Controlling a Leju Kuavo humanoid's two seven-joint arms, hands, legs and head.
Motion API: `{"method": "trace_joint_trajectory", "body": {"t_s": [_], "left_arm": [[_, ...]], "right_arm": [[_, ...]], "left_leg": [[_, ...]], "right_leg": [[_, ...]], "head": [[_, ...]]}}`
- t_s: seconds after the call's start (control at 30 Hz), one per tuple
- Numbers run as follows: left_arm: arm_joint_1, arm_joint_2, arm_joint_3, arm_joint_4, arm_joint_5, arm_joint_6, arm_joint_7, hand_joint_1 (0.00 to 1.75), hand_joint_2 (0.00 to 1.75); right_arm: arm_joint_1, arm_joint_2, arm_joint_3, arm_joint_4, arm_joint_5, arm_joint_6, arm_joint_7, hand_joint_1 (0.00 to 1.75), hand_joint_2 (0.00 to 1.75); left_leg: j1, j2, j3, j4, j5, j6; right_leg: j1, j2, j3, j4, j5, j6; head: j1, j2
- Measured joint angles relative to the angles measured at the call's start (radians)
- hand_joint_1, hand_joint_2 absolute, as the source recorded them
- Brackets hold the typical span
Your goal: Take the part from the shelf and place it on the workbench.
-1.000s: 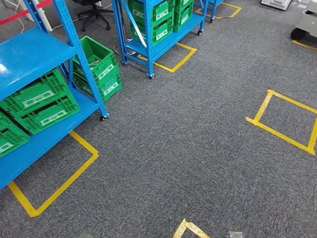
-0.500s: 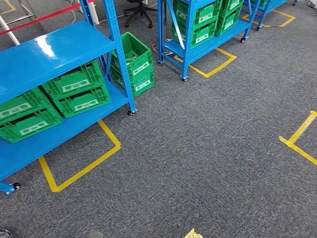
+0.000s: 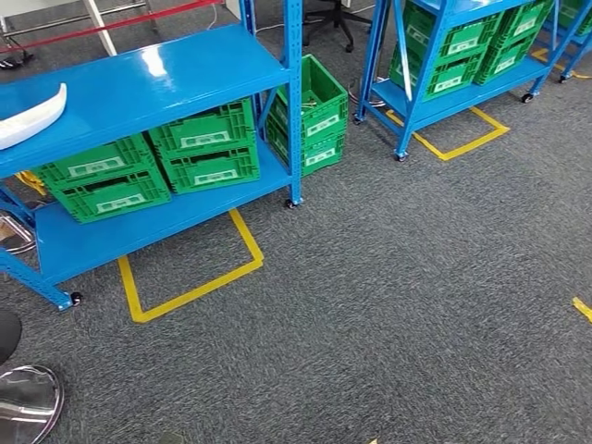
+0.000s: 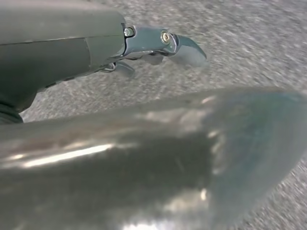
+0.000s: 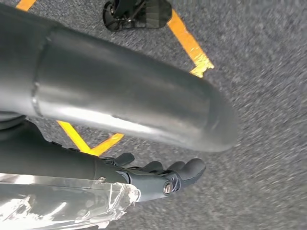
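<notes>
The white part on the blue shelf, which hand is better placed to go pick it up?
Probably the left. The white part lies on the blue shelf far on the robot's left. Both the left hand and right hand hang empty over carpet.

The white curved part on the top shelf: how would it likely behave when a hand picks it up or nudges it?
The white part looks like a thin moulded shell, so probably stiff and light for its size. Its curved underside on the glossy blue shelf suggests it may rock or slide when nudged. Its smooth surface may be slippery to grip.
</notes>
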Motion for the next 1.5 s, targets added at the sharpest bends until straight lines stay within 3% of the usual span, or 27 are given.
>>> {"method": "trace_joint_trajectory", "body": {"t_s": [0.03, 0.1, 0.17, 0.2, 0.27, 0.3, 0.37, 0.4, 0.47, 0.53, 0.6, 0.67, 0.7, 0.77, 0.83, 0.9, 1.0, 1.03, 1.07, 1.17, 1.2, 1.23, 1.27, 1.33, 1.37, 1.4, 1.5], "left_arm": [[0.001, 0.002, 0.001, 0.000, 0.003, -0.002, -0.001, 0.00, 0.00], [0.000, 0.006, 0.004, 0.000, 0.010, -0.009, -0.002, 0.00, 0.00], [-0.001, 0.011, 0.010, 0.000, 0.018, -0.017, -0.003, 0.00, 0.00], [0.001, 0.014, 0.014, 0.000, 0.021, -0.021, -0.003, 0.00, 0.00], [0.004, 0.020, 0.021, 0.000, 0.023, -0.024, -0.003, 0.00, 0.00], [0.005, 0.023, 0.023, 0.000, 0.023, -0.025, -0.003, 0.00, 0.00], [0.003, 0.027, 0.024, 0.000, 0.023, -0.026, -0.003, 0.00, 0.00], [0.004, 0.029, 0.024, 0.000, 0.023, -0.026, -0.003, 0.00, 0.00], [0.008, 0.033, 0.025, 0.000, 0.022, -0.025, -0.003, 0.00, 0.00], [0.011, 0.035, 0.027, 0.000, 0.022, -0.024, -0.003, 0.00, 0.00], [0.008, 0.037, 0.027, 0.000, 0.022, -0.024, -0.003, 0.00, 0.00], [0.004, 0.037, 0.027, 0.000, 0.022, -0.024, -0.003, 0.00, 0.00], [0.006, 0.038, 0.027, 0.000, 0.021, -0.024, -0.003, 0.00, 0.00], [0.010, 0.039, 0.027, 0.000, 0.021, -0.023, -0.003, 0.00, 0.00], [0.011, 0.041, 0.028, 0.000, 0.020, -0.023, -0.003, 0.00, 0.00], [0.008, 0.042, 0.029, 0.000, 0.018, -0.023, -0.003, 0.00, 0.00], [0.010, 0.043, 0.031, 0.000, 0.017, -0.023, -0.003, 0.00, 0.00], [0.012, 0.043, 0.031, 0.000, 0.017, -0.023, -0.003, 0.00, 0.00], [0.011, 0.044, 0.031, 0.000, 0.017, -0.022, -0.003, 0.00, 0.00], [0.008, 0.044, 0.031, 0.000, 0.016, -0.022, -0.003, 0.00, 0.00], [0.010, 0.044, 0.031, 0.000, 0.016, -0.022, -0.003, 0.00, 0.00], [0.012, 0.044, 0.032, 0.000, 0.016, -0.022, -0.003, 0.00, 0.00], [0.014, 0.044, 0.032, 0.000, 0.016, -0.022, -0.003, 0.00, 0.00], [0.015, 0.044, 0.034, 0.000, 0.016, -0.023, -0.003, 0.00, 0.00], [0.013, 0.044, 0.035, 0.000, 0.016, -0.023, -0.003, 0.00, 0.00], [0.011, 0.045, 0.036, 0.000, 0.016, -0.023, -0.003, 0.00, 0.00], [0.008, 0.047, 0.040, 0.000, 0.015, -0.023, -0.003, 0.00, 0.00]], "right_arm": [[-0.001, 0.000, 0.000, 0.000, 0.004, -0.003, 0.000, 0.00, 0.00], [0.000, 0.002, 0.001, 0.001, 0.017, -0.013, -0.001, 0.00, 0.00], [0.000, 0.006, 0.003, 0.002, 0.029, -0.024, -0.001, 0.00, 0.00], [0.000, 0.007, 0.004, 0.003, 0.033, -0.029, -0.001, 0.00, 0.00], [-0.002, 0.008, 0.008, 0.003, 0.036, -0.035, -0.001, 0.00, 0.00], [-0.003, 0.009, 0.009, 0.005, 0.037, -0.037, -0.001, 0.00, 0.00], [-0.006, 0.012, 0.011, 0.008, 0.038, -0.039, -0.002, 0.00, 0.00], [-0.008, 0.014, 0.012, 0.010, 0.038, -0.039, -0.002, 0.00, 0.00], [-0.010, 0.017, 0.014, 0.011, 0.038, -0.040, -0.002, 0.00, 0.00], [-0.011, 0.018, 0.017, 0.012, 0.038, -0.044, -0.003, 0.00, 0.00], [-0.010, 0.019, 0.018, 0.012, 0.039, -0.053, -0.003, 0.00, 0.00], [-0.008, 0.019, 0.018, 0.013, 0.039, -0.058, -0.003, 0.00, 0.00], [-0.009, 0.019, 0.018, 0.014, 0.038, -0.060, -0.002, 0.00, 0.00], [-0.011, 0.020, 0.018, 0.016, 0.036, -0.060, -0.002, 0.00, 0.00], [-0.015, 0.022, 0.018, 0.017, 0.036, -0.060, -0.003, 0.00, 0.00], [-0.017, 0.024, 0.018, 0.018, 0.035, -0.060, -0.004, 0.00, 0.00], [-0.018, 0.025, 0.018, 0.019, 0.035, -0.060, -0.005, 0.00, 0.00], [-0.020, 0.025, 0.018, 0.020, 0.035, -0.060, -0.005, 0.00, 0.00], [-0.021, 0.025, 0.019, 0.020, 0.035, -0.060, -0.005, 0.00, 0.00], [-0.019, 0.025, 0.019, 0.022, 0.034, -0.060, -0.005, 0.00, 0.00], [-0.017, 0.025, 0.018, 0.023, 0.033, -0.059, -0.005, 0.00, 0.00], [-0.015, 0.025, 0.018, 0.023, 0.033, -0.059, -0.006, 0.00, 0.00], [-0.014, 0.025, 0.018, 0.024, 0.032, -0.059, -0.006, 0.00, 0.00], [-0.012, 0.025, 0.018, 0.025, 0.030, -0.059, -0.006, 0.00, 0.00], [-0.012, 0.025, 0.018, 0.025, 0.029, -0.059, -0.007, 0.00, 0.00], [-0.012, 0.026, 0.018, 0.026, 0.028, -0.059, -0.008, 0.00, 0.00], [-0.013, 0.027, 0.018, 0.027, 0.028, -0.059, -0.013, 0.00, 0.00]], "left_leg": [[0.003, -0.012, 0.001, -0.002, 0.002, 0.006], [0.007, -0.037, 0.001, -0.003, 0.004, 0.013], [0.007, -0.065, 0.001, -0.003, 0.004, 0.016], [0.007, -0.079, 0.002, -0.002, 0.004, 0.016], [0.008, -0.111, 0.006, -0.002, 0.003, 0.013], [0.009, -0.126, 0.008, 0.000, 0.002, 0.009], [0.009, -0.152, 0.004, 0.004, 0.000, -0.003], [0.009, -0.163, 0.000, 0.004, 0.001, -0.010], [0.014, -0.180, -0.005, 0.000, 0.006, -0.023], [0.012, -0.139, -0.021, 0.029, -0.009, -0.034], [0.008, -0.073, -0.079, 0.139, -0.060, -0.042], [0.009, -0.052, -0.155, 0.272, -0.104, -0.044], [0.009, -0.050, -0.175, 0.301, -0.101, -0.044], [0.008, -0.049, -0.153, 0.242, -0.041, -0.038], [0.002, -0.035, -0.087, 0.107, 0.024, -0.024], [-0.003, -0.021, -0.046, 0.027, 0.031, -0.012], [0.000, -0.030, -0.026, 0.003, 0.016, 0.004], [0.002, -0.034, -0.015, -0.001, 0.013, 0.010], [0.005, -0.038, -0.005, -0.004, 0.010, 0.014], [0.006, -0.050, 0.014, -0.006, -0.008, 0.020], [0.006, -0.054, 0.024, -0.006, -0.016, 0.020], [0.007, -0.058, 0.036, -0.006, -0.025, 0.019], [0.007, -0.061, 0.051, -0.005, -0.035, 0.016], [0.008, -0.065, 0.078, -0.003, -0.058, 0.007], [0.007, -0.066, 0.086, -0.002, -0.067, 0.002], [0.006, -0.068, 0.090, -0.002, -0.075, -0.004], [0.006, -0.068, 0.091, 0.006, -0.080, -0.017]], "right_leg": [[-0.002, 0.026, -0.011, 0.027, -0.018, 0.005], [-0.006, 0.084, -0.065, 0.146, -0.080, 0.011], [-0.006, 0.099, -0.127, 0.266, -0.120, 0.014], [-0.006, 0.101, -0.138, 0.280, -0.111, 0.014], [-0.009, 0.111, -0.105, 0.192, -0.043, 0.013], [-0.013, 0.136, -0.074, 0.122, -0.010, 0.013], [-0.021, 0.184, -0.029, 0.021, 0.019, 0.010], [-0.022, 0.197, -0.021, 0.007, 0.015, 0.006], [-0.019, 0.179, -0.014, 0.003, 0.016, -0.007], [-0.019, 0.155, -0.009, -0.001, 0.016, -0.020], [-0.016, 0.127, -0.001, -0.003, 0.011, -0.030], [-0.013, 0.100, 0.006, -0.002, 0.002, -0.036], [-0.012, 0.089, 0.011, -0.002, -0.003, -0.036], [-0.011, 0.075, 0.025, -0.003, -0.014, -0.034], [-0.008, 0.067, 0.035, -0.003, -0.029, -0.028], [-0.004, 0.061, 0.047, -0.007, -0.040, -0.017], [-0.003, 0.060, 0.077, -0.013, -0.041, 0.003], [-0.004, 0.067, 0.070, 0.004, -0.049, 0.008], [-0.004, 0.077, 0.049, 0.043, -0.064, 0.011], [-0.005, 0.099, -0.081, 0.233, -0.131, 0.015], [-0.005, 0.100, -0.114, 0.263, -0.139, 0.016], [-0.005, 0.100, -0.130, 0.259, -0.128, 0.017], [-0.006, 0.100, -0.131, 0.221, -0.095, 0.019], [-0.009, 0.102, -0.110, 0.100, 0.007, 0.020], [-0.009, 0.104, -0.102, 0.055, 0.039, 0.015], [-0.008, 0.105, -0.097, 0.030, 0.060, 0.008], [-0.008, 0.108, -0.085, 0.023, 0.060, -0.017]], "head": [[0.003, 0.000], [0.010, 0.000], [0.012, 0.000], [0.013, 0.000], [0.013, 0.000], [0.013, 0.000], [0.014, 0.000], [0.014, 0.000], [0.013, 0.000], [0.009, 0.000], [0.002, 0.000], [0.001, 0.000], [0.001, 0.000], [0.000, 0.000], [0.000, 0.000], [0.001, 0.000], [0.004, 0.000], [0.007, 0.000], [0.010, 0.000], [0.018, 0.000], [0.018, 0.000], [0.019, 0.000], [0.019, 0.000], [0.022, 0.000], [0.023, 0.000], [0.023, 0.000], [0.023, 0.000]]}}
